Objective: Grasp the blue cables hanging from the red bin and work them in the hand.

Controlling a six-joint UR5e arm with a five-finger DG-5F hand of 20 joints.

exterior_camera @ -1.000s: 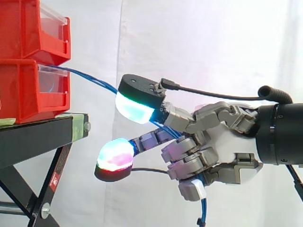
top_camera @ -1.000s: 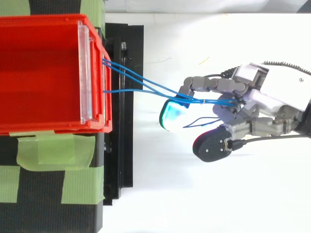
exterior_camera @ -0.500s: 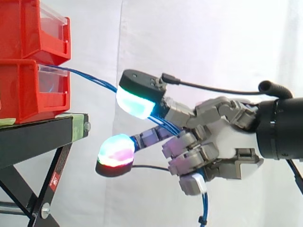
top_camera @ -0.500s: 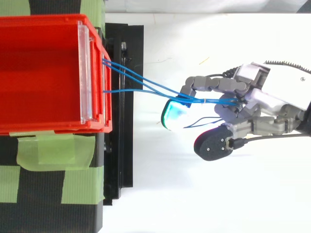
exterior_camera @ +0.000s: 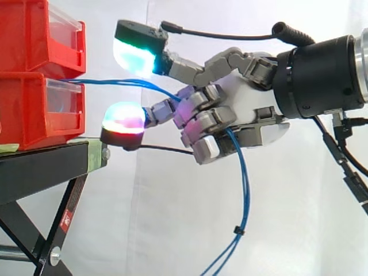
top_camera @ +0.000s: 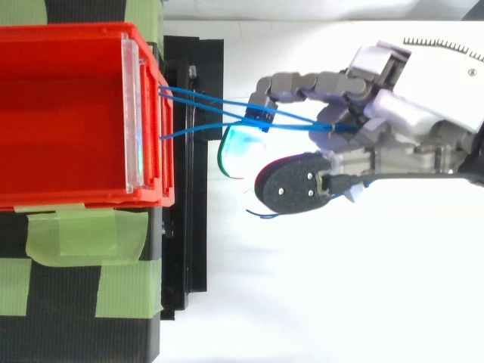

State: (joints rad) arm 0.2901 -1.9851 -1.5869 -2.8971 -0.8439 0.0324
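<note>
Thin blue cables (exterior_camera: 245, 190) run from the lower red bin (exterior_camera: 34, 109) almost level to my hand (exterior_camera: 253, 109), then drop in a long loop below it. My hand is shut on the cables, with its curled fingers wrapped round them beside the palm. One straight finger with a red and magenta pad (exterior_camera: 122, 119) reaches toward the bin's front under the cables. The thumb's green pad (exterior_camera: 133, 54) stands above them. From above, the cables (top_camera: 295, 124) fan out from the bin's (top_camera: 68, 113) front edge and meet in my hand (top_camera: 408, 128).
A second red bin (exterior_camera: 40, 34) sits stacked on the lower one. Both rest on a black stand (exterior_camera: 46, 167) with green tape (top_camera: 83, 234) on its top. A white curtain hangs behind, and there is free room right of the stand.
My hand has risen and moved left toward the bins, still holding the cables. The span to the bin is now nearly level, and a longer loop hangs below the hand.
</note>
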